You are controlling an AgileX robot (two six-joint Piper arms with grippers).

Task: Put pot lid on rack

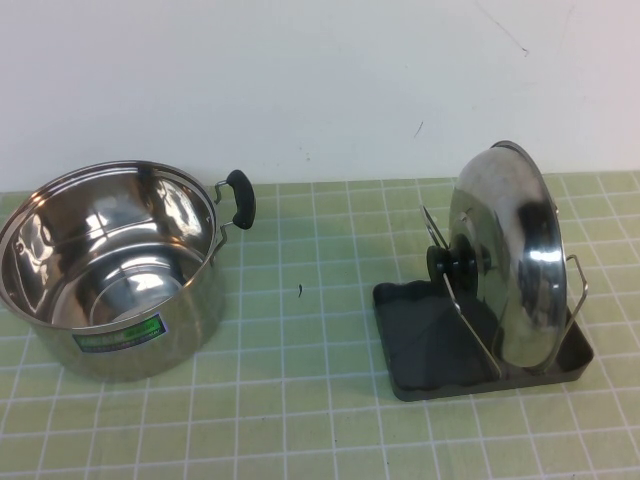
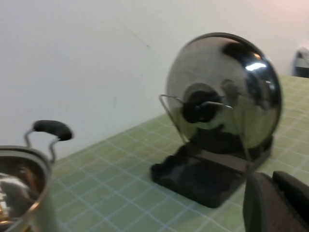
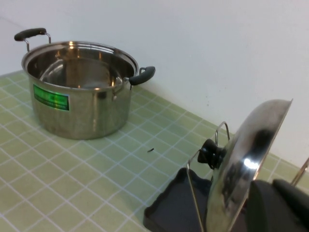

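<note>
The shiny steel pot lid point(image 1: 515, 255) stands on edge in the rack point(image 1: 425, 350), a dark grey tray with silver wire uprights point(image 1: 470, 320). The lid's black knob point(image 1: 448, 265) faces the pot. The lid also shows in the left wrist view point(image 2: 227, 92) and the right wrist view point(image 3: 246, 159). Neither arm shows in the high view. My left gripper point(image 2: 271, 176) is shut and empty, a short way in front of the rack point(image 2: 193, 174). My right gripper point(image 3: 271, 183) is shut and empty, close beside the lid's rim.
The deep steel pot point(image 1: 110, 270) with black handles point(image 1: 241, 198) and a green label stands open at the left on the green checked mat. A white wall runs along the back. A small dark speck point(image 1: 299, 291) lies between pot and rack.
</note>
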